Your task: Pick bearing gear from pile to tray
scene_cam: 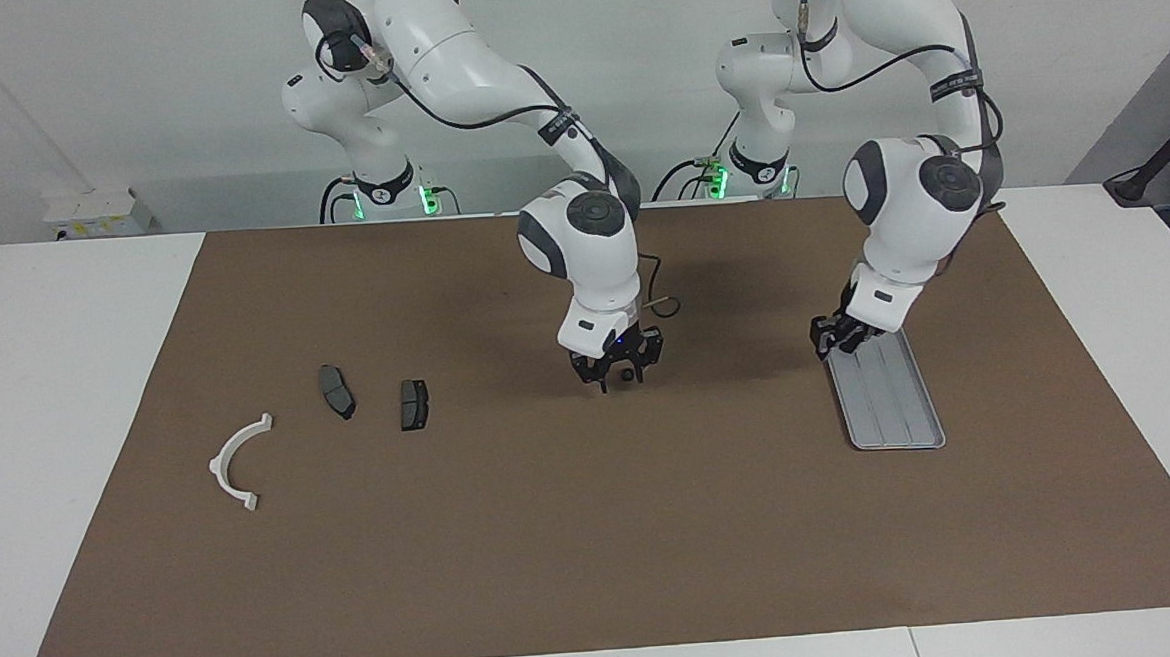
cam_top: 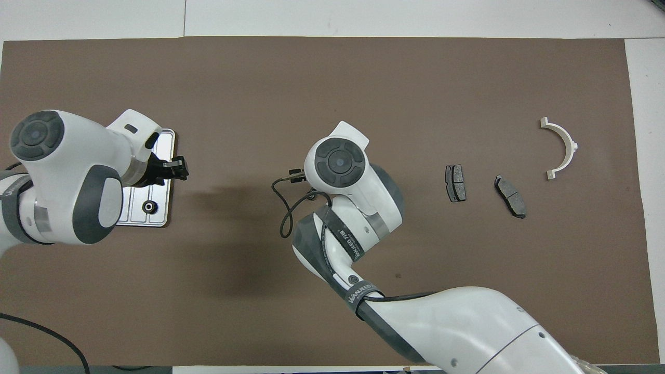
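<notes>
One small black bearing gear (cam_top: 149,206) lies in the silver tray (cam_top: 136,209), at the end nearer the robots. My left gripper (cam_top: 175,169) hangs empty just over the tray's (scene_cam: 895,407) edge toward the right arm's end. Over the middle of the mat my right gripper (scene_cam: 617,365) stands open, with another small black gear (scene_cam: 628,374) just under its fingertips. The overhead view shows that gear peeking out beside the right wrist. What remains of the pile lies toward the right arm's end: a white half-ring bracket (scene_cam: 237,462) and two dark brake pads (scene_cam: 336,392) (scene_cam: 413,405).
A brown mat (scene_cam: 576,529) covers most of the white table. From above, the bracket (cam_top: 563,148) is farthest toward the right arm's end, with the pads (cam_top: 455,183) (cam_top: 510,196) between it and the right wrist.
</notes>
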`<state>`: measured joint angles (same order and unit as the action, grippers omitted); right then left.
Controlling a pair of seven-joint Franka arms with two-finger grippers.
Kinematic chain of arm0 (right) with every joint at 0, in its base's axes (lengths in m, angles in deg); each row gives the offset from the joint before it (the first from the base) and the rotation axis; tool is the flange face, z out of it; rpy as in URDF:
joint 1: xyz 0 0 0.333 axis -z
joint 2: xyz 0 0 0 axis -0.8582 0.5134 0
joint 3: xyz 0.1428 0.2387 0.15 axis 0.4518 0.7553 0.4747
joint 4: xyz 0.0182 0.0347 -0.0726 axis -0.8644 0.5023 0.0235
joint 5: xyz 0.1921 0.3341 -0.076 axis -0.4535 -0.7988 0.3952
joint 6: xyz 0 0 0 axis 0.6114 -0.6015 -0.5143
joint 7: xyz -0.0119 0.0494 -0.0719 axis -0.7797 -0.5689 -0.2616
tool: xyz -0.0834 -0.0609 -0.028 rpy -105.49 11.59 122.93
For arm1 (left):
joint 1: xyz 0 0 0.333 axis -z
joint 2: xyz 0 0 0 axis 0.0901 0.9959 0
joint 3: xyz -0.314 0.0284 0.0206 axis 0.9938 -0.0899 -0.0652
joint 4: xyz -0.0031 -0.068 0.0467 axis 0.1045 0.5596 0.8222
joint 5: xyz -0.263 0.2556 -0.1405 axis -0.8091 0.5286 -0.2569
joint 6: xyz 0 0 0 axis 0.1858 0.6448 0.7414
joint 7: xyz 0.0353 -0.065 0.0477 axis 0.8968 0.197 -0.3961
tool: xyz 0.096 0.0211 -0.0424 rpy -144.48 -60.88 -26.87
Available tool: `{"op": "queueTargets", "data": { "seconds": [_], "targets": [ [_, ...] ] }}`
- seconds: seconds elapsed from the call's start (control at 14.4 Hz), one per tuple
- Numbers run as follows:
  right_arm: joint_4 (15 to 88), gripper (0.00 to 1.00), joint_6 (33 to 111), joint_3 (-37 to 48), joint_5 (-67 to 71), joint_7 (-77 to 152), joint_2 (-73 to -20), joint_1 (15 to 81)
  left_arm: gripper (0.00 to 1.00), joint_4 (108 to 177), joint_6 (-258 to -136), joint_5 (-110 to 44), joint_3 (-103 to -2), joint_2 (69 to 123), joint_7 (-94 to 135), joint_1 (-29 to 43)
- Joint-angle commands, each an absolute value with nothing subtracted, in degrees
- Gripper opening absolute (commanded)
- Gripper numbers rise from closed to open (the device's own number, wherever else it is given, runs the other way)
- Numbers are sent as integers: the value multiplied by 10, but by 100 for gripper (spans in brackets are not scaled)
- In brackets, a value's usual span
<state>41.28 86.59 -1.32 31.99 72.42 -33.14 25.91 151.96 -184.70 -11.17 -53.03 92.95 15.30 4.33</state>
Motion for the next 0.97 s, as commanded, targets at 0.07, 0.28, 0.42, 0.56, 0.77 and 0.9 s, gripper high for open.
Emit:
{"op": "queueTargets", "data": {
  "seconds": [0.07, 0.28, 0.42, 0.56, 0.77, 0.9],
  "targets": [
    [396, 92, 774, -7, 335, 647, -414, 345, 54, 1501, -1858, -107, -538, 937, 24, 116],
    [366, 100, 690, -7, 335, 545, -463, 418, 54, 1456, -1862, -135, -538, 960, -54, 170],
    [364, 100, 647, -8, 335, 509, -501, 460, 53, 1393, -1850, -136, -540, 1011, -98, 210],
    [356, 100, 579, -8, 347, 467, -536, 495, 53, 1327, -1824, -128, -542, 1075, -164, 256],
    [337, 100, 469, -10, 343, 426, -577, 564, 53, 1290, -1824, -114, -543, 1123, -186, 290],
    [350, 100, 431, 11, 346, 394, -601, 644, 52, 1304, -1826, -90, -545, 1125, -186, 296]
  ]
}}
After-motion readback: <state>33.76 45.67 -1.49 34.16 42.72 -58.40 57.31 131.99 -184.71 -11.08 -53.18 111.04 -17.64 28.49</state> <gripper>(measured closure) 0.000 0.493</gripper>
